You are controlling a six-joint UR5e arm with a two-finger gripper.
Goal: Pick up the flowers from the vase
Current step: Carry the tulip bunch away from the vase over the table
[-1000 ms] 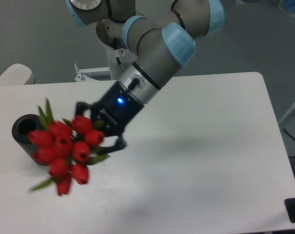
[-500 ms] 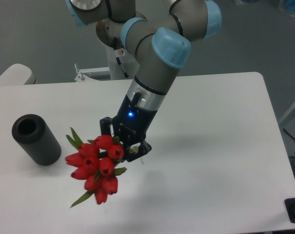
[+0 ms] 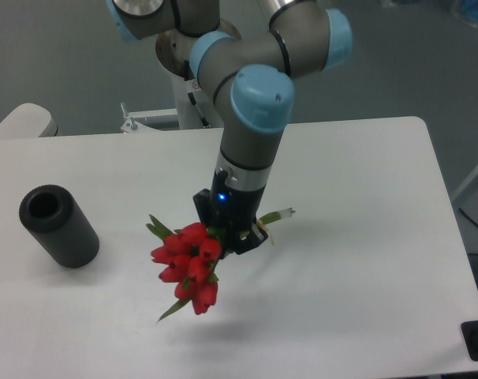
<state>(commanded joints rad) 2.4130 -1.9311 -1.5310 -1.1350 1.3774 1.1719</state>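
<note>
The flowers (image 3: 190, 264) were a tight bunch of red tulip buds, packed close and glossy, with a few narrow green leaves poking out at the upper left and one trailing down at the lower left. Pale green stem ends stuck out on the far side of the gripper (image 3: 237, 234), pointing away from the vase (image 3: 58, 225). The gripper's fingers were clamped on the flowers just behind the buds, holding the bunch tilted with its heads hanging down toward the white table (image 3: 357, 260). The bunch was out of the vase and well apart from it, off to the vase's right. The vase stood upright, matte black, its round hole facing up.
</note>
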